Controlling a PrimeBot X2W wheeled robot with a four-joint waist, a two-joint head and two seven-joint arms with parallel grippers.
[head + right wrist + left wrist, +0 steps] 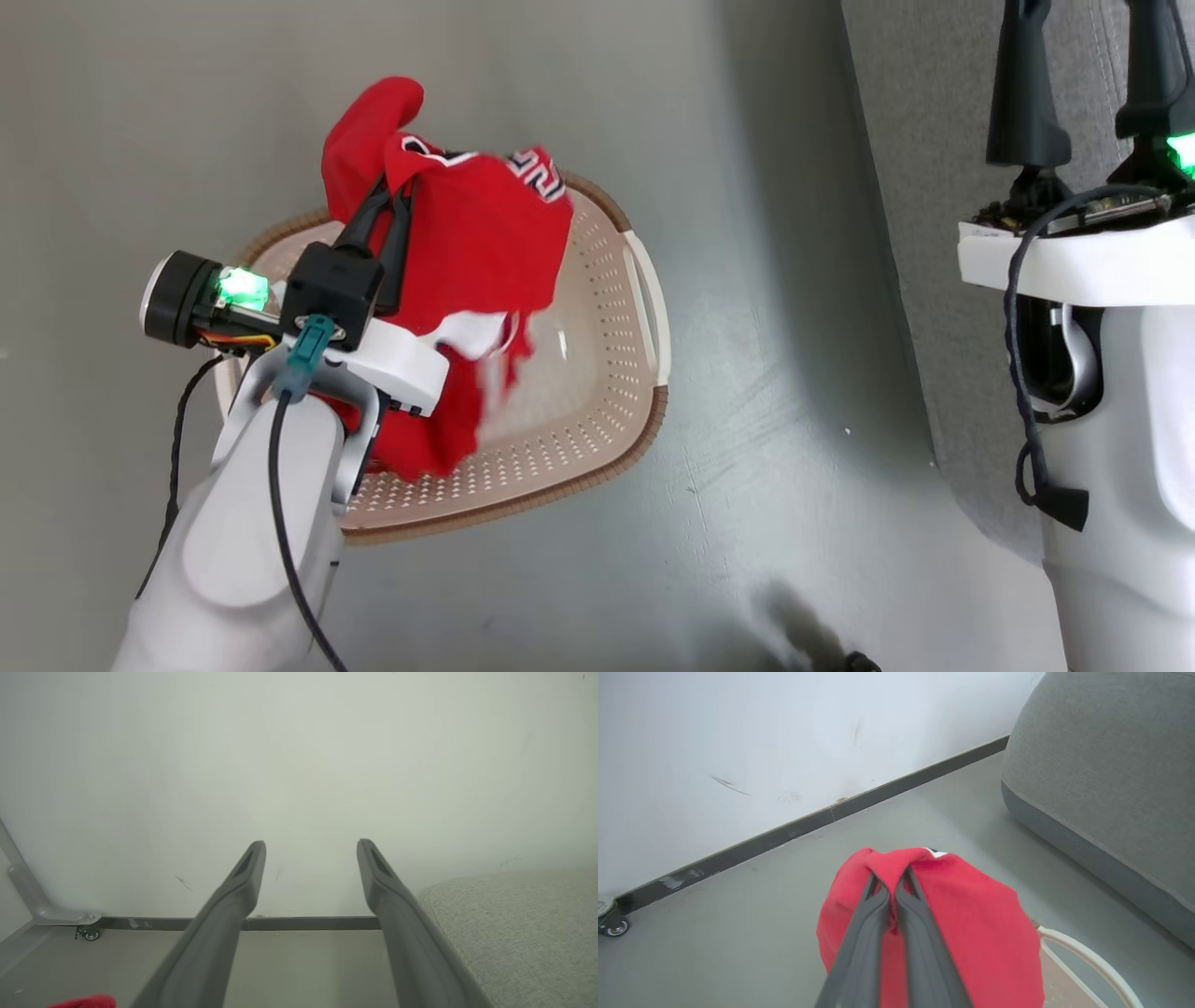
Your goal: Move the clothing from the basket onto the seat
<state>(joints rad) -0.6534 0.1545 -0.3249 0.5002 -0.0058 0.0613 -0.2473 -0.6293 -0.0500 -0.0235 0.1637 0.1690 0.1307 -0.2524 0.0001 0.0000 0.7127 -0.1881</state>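
Presently, the left claw (397, 191) is closed tight on a bunched fold of the clothing (476, 243), a red garment with white trim and part of a printed number showing at its upper edge. The garment hangs from the fingertips above the basket (597, 373) and drapes down across the basket's left half. Whether its lower hem touches the basket bottom cannot be determined. The basket stands on the grey floor (747, 467), with its perforated right wall and white side handle exposed. Right of the basket, well apart across a strip of floor, lies the seat (934, 187), a grey woven cushion. Farther right of the basket, the right claw (311, 847) is spread fully open and holds nothing. Its fingers point past the seat edge toward a pale wall (299, 765).
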